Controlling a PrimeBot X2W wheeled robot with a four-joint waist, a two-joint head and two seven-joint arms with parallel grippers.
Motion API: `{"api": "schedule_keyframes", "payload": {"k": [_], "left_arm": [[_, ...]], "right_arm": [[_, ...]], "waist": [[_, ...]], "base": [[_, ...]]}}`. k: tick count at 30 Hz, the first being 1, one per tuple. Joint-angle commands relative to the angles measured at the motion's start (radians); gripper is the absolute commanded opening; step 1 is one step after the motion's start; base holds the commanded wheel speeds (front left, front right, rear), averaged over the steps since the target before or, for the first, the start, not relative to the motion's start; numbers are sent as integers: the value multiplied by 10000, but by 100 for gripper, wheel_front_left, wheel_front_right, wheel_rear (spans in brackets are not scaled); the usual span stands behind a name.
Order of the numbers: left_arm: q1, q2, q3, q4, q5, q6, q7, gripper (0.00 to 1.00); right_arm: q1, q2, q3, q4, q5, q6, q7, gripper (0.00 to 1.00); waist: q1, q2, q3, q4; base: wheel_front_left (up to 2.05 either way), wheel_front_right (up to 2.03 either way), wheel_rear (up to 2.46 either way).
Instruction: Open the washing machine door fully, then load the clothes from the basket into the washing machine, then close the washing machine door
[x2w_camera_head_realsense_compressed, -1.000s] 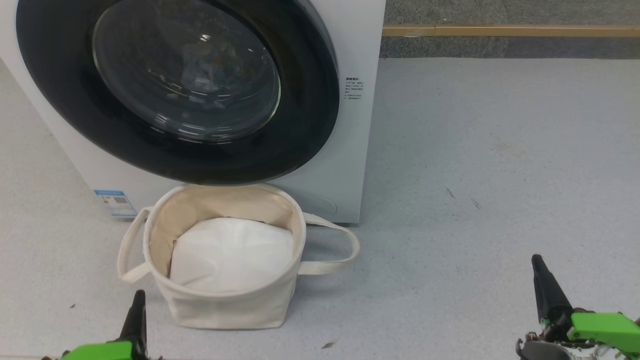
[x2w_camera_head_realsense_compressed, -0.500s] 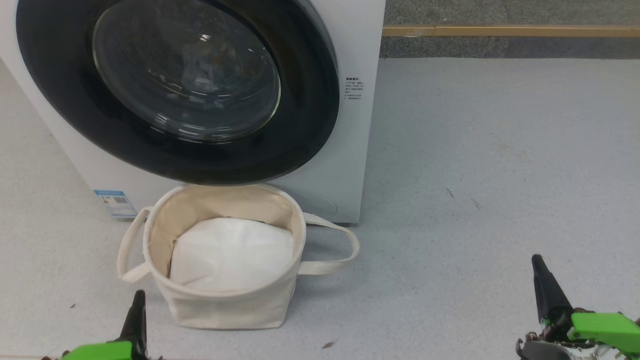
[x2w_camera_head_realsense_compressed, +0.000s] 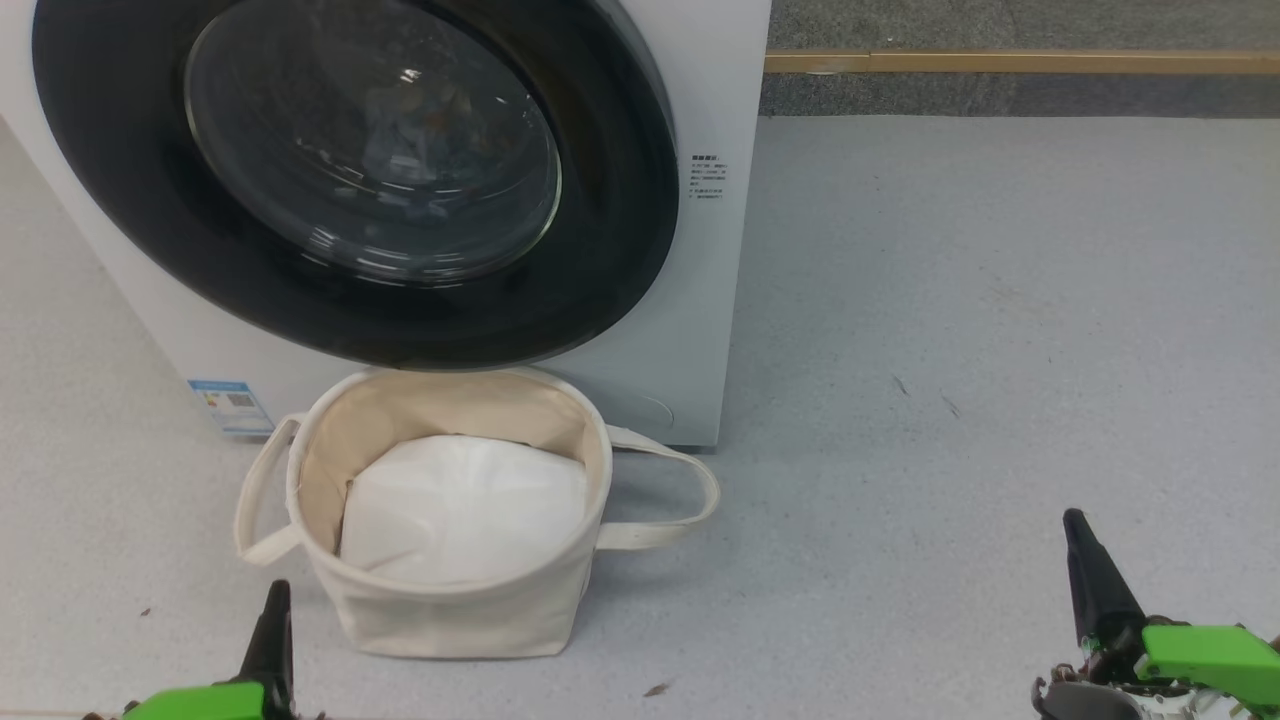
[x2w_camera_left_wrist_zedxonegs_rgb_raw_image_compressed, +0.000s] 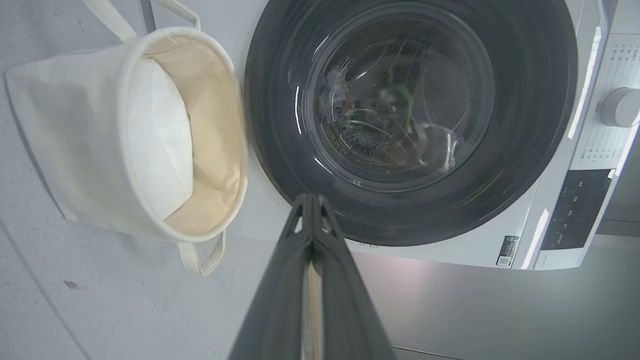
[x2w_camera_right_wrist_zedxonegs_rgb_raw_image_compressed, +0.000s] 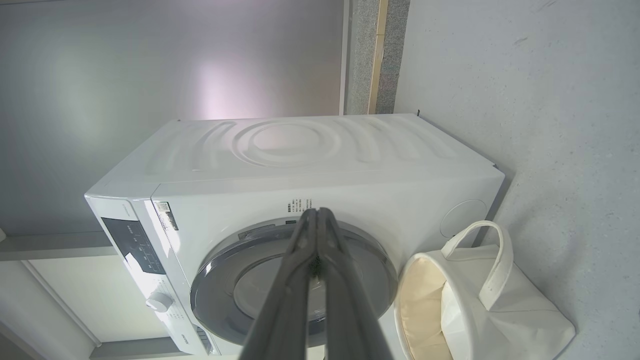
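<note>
Resting at the lower left, the left end effector (x2w_camera_head_realsense_compressed: 277, 605) is pinched fully together and holds nothing, just left of the basket (x2w_camera_head_realsense_compressed: 450, 625) on the floor (x2w_camera_head_realsense_compressed: 950, 350). A white sheet (x2w_camera_head_realsense_compressed: 465, 510) lies inside the basket. Just behind it, the washing machine door (x2w_camera_head_realsense_compressed: 620, 250) sits closed. Well apart to the right, the right end effector (x2w_camera_head_realsense_compressed: 1078, 530) is likewise pinched together and empty.

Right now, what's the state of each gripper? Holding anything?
Left gripper, dark and long-fingered: closed, holding nothing.
Right gripper, same build: closed, holding nothing.
</note>
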Motion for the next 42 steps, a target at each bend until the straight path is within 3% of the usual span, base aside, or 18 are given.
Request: {"api": "schedule_keyframes", "payload": {"k": [1, 42], "left_arm": [[-251, 91, 411, -371, -50, 13, 75, 0], [-251, 87, 417, -372, -45, 13, 80, 0]], "right_arm": [[-474, -125, 197, -361, 56, 4, 73, 0], [-474, -125, 198, -361, 57, 4, 73, 0]], "waist": [[0, 0, 0, 0], [0, 0, 0, 0]], "base": [[0, 0, 0], [0, 0, 0]]}}
